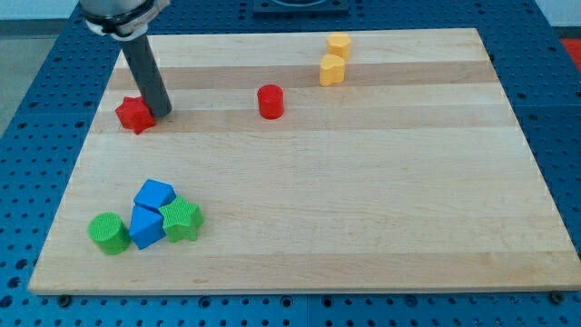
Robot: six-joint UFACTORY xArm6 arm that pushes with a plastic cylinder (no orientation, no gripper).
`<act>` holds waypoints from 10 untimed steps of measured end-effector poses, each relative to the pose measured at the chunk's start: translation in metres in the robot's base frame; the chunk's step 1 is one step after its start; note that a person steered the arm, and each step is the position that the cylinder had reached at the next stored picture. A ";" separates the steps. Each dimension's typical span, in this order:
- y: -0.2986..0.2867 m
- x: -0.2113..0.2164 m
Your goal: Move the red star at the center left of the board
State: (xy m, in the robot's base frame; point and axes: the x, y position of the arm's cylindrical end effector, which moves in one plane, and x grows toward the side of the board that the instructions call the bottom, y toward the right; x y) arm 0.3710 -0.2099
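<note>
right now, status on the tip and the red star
My tip against the red star, on its view-right side. Star near board's left edge, upper part. Nothing blocking; red cylinder well off to view's right.

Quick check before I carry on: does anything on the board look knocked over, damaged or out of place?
Nothing stands out. My tip sits right against the red star, on its right side. The red cylinder, the two yellow blocks and the blue and green cluster all sit flat on the wooden board.

Looks like a robotics lab to me. Wooden board (pixel 363 182) sits on a blue perforated bench (pixel 27 118), toy blocks on top.
</note>
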 end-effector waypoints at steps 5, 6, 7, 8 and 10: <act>-0.014 -0.019; -0.025 -0.019; -0.025 -0.019; -0.025 -0.017; -0.025 -0.010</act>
State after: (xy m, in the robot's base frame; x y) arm 0.3610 -0.2347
